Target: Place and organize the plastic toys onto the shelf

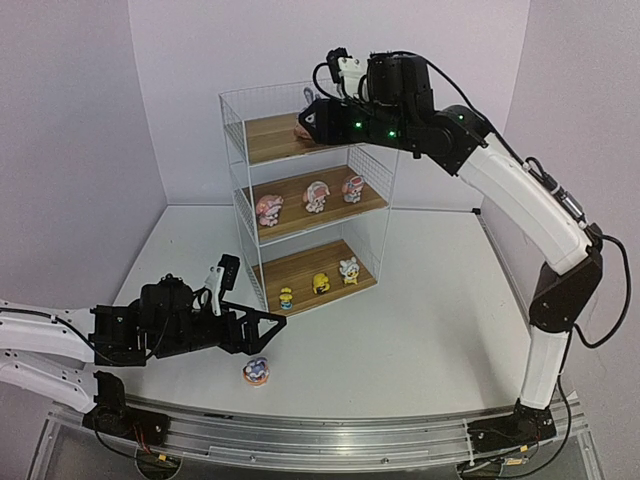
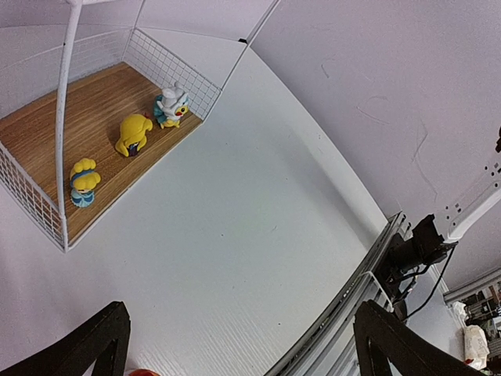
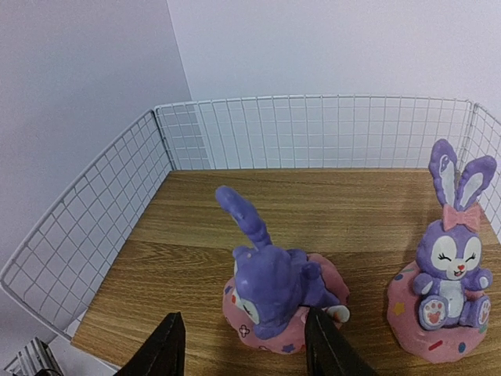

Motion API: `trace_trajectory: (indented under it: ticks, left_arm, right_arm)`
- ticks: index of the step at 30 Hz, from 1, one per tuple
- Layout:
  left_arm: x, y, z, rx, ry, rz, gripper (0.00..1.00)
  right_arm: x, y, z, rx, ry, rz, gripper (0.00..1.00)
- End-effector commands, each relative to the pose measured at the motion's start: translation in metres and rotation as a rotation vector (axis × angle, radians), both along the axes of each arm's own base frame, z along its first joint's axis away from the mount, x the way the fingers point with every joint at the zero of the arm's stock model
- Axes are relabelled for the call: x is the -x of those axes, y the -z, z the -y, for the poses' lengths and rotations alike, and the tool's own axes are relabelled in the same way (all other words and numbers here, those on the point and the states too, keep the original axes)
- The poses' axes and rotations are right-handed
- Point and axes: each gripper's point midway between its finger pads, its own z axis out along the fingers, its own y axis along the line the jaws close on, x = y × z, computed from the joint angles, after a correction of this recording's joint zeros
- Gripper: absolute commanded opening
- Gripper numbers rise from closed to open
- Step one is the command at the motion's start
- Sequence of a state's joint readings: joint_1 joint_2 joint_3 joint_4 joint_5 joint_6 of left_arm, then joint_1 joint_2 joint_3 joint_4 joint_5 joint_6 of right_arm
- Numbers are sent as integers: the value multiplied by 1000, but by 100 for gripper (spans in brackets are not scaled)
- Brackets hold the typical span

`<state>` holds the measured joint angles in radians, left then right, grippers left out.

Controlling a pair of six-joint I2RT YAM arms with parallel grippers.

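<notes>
The shelf (image 1: 236,150) stands at the back. In the right wrist view two purple bunnies sit on its top board (image 3: 360,207): one upright at the right (image 3: 450,270), one leaning towards me (image 3: 278,294) between my right gripper's (image 3: 243,345) open fingers; the right finger is at its base, the left is apart. In the top view that gripper (image 1: 318,120) is over the top board. Three pink-white toys (image 1: 316,196) stand on the middle board, three yellow/white ones (image 1: 321,283) on the bottom. A third bunny (image 1: 256,372) lies on the table by my open, empty left gripper (image 1: 272,325).
The left wrist view shows the bottom board (image 2: 94,117) with its wire sides, the white table (image 2: 258,235) and the metal rail (image 2: 352,305) at the near edge. Wire mesh (image 3: 313,129) fences the back and sides of the top board.
</notes>
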<state>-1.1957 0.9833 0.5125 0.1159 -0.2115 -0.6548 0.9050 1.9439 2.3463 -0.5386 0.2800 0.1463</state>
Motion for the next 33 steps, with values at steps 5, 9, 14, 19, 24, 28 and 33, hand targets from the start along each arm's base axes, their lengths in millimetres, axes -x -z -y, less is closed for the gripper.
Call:
trace_trajectory:
  ticks: [5, 9, 14, 19, 24, 28, 33]
  left_arm:
    - [-1, -17, 3, 48, 2, 25, 100]
    - [-1, -17, 1, 49, 2, 24, 100]
    - [0, -18, -1, 53, 3, 24, 100]
    - [1, -16, -1, 53, 5, 21, 100]
    - [2, -15, 1, 60, 12, 17, 100]
    - [2, -14, 1, 64, 14, 11, 100]
    - [2, -13, 0, 65, 12, 11, 100]
  right_arm:
    - [29, -59, 38, -90, -6, 82, 66]
    - [48, -53, 37, -106, -91, 35, 88]
    - [74, -31, 24, -127, -241, -76, 92]
    - [96, -25, 2, -158, -407, -150, 92]
    - [79, -19, -12, -149, -382, -146, 92]
    - [61, -24, -11, -139, -302, -98, 91]
    - [40, -23, -7, -103, -205, -40, 91]
